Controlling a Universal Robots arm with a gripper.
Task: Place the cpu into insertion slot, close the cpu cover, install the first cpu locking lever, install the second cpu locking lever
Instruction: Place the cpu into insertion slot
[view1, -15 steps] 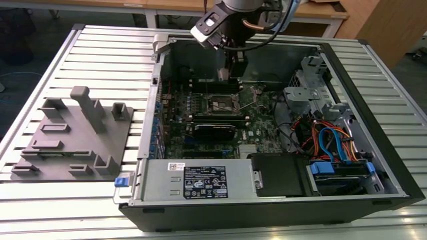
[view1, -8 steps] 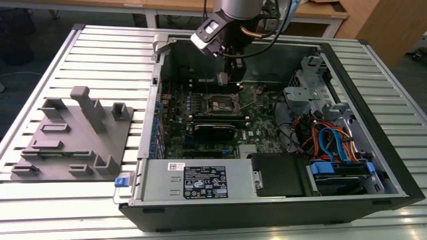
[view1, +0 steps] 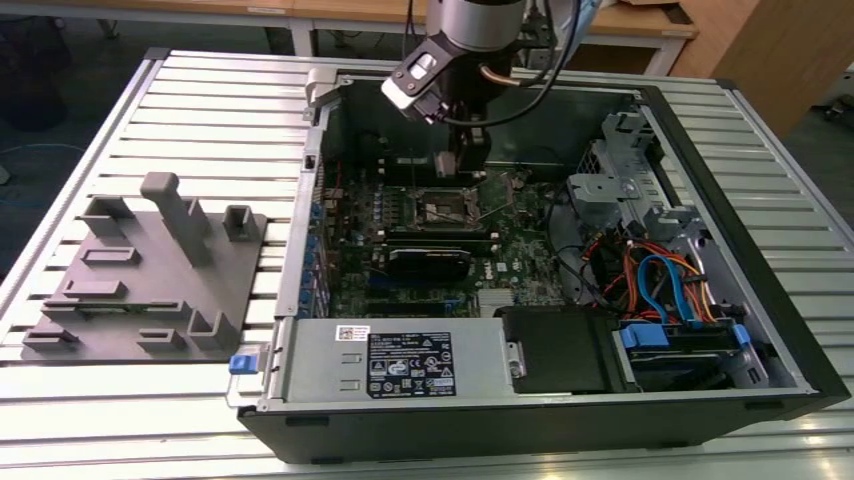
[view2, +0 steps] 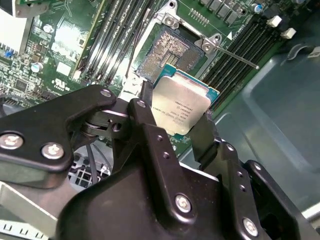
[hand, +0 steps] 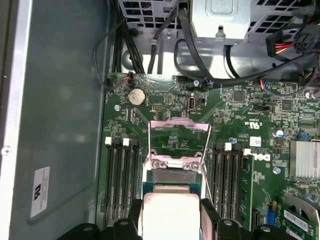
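- Exterior view: the black two-fingered claw (view1: 467, 165) reaches into the open black metal computer case (view1: 747, 250) on the slatted grey table (view1: 160, 110). It hangs over the small square dark insertion slot (view1: 445, 210), well apart from the case walls.
- Second wrist view: the claw (view2: 177, 114) is clamped on opposite edges of the flat square silvery-beige cpu (view2: 182, 107), which is not seated. The insertion slot (view2: 167, 55) lies bare.
- First wrist view: the thin silvery cpu cover (hand: 180, 124) is swung open beyond the socket. Long black memory slots (hand: 122, 180) flank both sides.
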